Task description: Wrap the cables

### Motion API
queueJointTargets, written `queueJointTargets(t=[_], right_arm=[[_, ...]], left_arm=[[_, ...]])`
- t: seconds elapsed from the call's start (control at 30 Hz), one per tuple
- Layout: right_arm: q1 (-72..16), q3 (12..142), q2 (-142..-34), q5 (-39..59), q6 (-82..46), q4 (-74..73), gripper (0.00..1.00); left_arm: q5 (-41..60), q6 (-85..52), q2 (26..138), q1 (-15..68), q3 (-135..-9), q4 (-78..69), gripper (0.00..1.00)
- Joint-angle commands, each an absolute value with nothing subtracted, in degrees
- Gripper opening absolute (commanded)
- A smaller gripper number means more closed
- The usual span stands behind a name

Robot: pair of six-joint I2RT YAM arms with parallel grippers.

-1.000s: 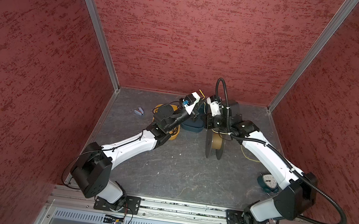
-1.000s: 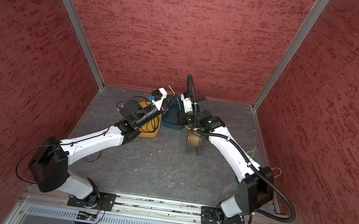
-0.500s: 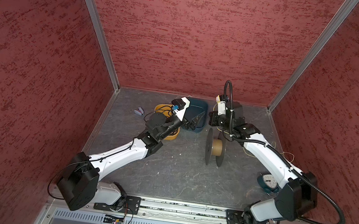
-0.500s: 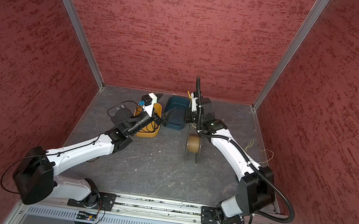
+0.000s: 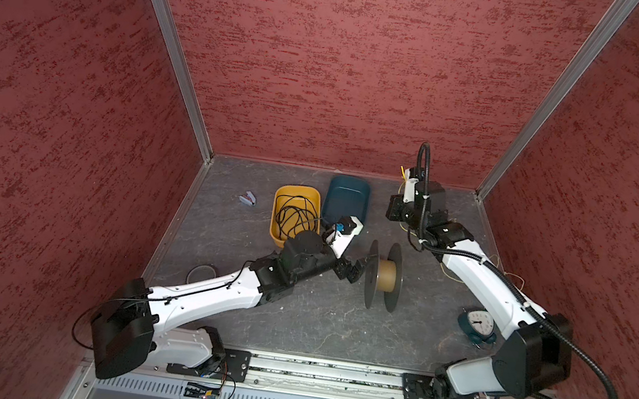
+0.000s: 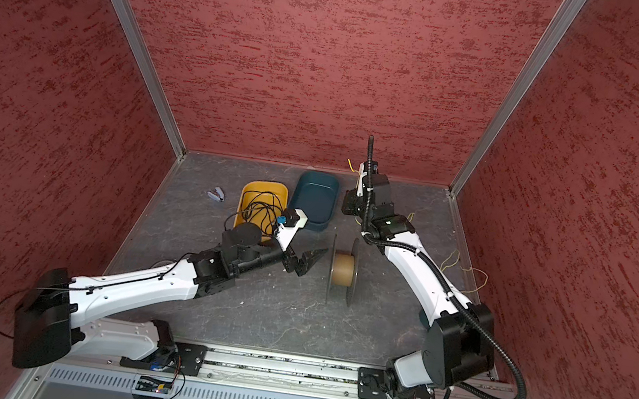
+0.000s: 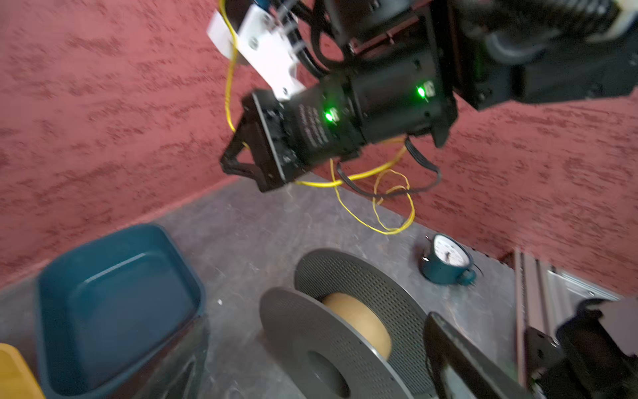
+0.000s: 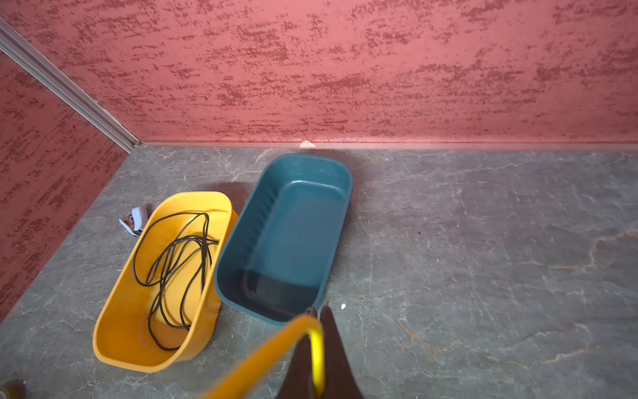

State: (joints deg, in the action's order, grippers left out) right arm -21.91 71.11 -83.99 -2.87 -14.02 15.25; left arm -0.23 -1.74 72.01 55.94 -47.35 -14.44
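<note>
Left end effector (image 6: 306,263) is well above the tabletop (image 5: 313,325), jaws spread wide with nothing between them. Its tips sit just beside the nearer flange of the spool (image 5: 383,274); whether they touch it I cannot tell. Right end effector (image 8: 318,312) is up near the back wall, pinched tight on the yellow cable (image 8: 316,345), which curls out of the closed tips as a blurred loop in the right wrist view.

Across the grey tabletop, two bins stand side by side at the back. The yellow bin (image 5: 298,191) is on the left with a black cord (image 8: 179,262) loosely coiled inside. The teal bin (image 5: 349,183) is right against it, nearer the back wall.

The spool stands upright on the edges of its two dark round flanges, mid-tabletop between the two arms, its tan core showing between them in both top views. Further right, by the right arm's elbow, a small dark-green alarm clock (image 5: 477,324) sits on the tabletop.

Now the yellow cable itself. From the left wrist view it drops past the right arm's white camera mount, passes the fingers, and hangs below the arm in slack loops (image 7: 393,228) that reach toward the tabletop. In a top view the rest (image 6: 463,270) trails thin across the tabletop on the far side of the right arm, well apart from the spool.

Smallest of all, a little silvery object (image 5: 247,198) lies left of the yellow bin; too small to identify.
</note>
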Motion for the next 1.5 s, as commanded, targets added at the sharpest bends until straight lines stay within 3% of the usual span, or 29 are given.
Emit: queueJointTargets(t=[0.0, 0.33, 0.7, 1.0, 1.47], right_arm=[[-20.94, 70.62, -81.3, -3.96, -14.67, 13.4, 0.0], [-20.29, 69.35, -80.51, -2.77, -15.38, 13.22, 0.0], [-19.77, 68.38, -80.16, -1.6, -14.98, 12.59, 0.0], [-19.56, 68.73, -80.52, -1.49, -14.52, 12.91, 0.0], [-19.3, 68.03, -79.98, -1.66, -14.51, 12.89, 0.0]], left_arm=[[-4.0, -4.82, 74.44, 59.93, -48.58, -7.3, 0.95], [-4.22, -9.37, 83.93, 67.05, -48.73, -8.71, 0.95], [-8.06, -7.41, 88.36, 66.53, -49.13, -8.39, 0.91], [-9.92, -7.08, 90.28, 64.61, -50.34, -8.99, 0.76], [-9.76, -1.57, 91.83, 61.99, -51.76, -11.78, 0.36]])
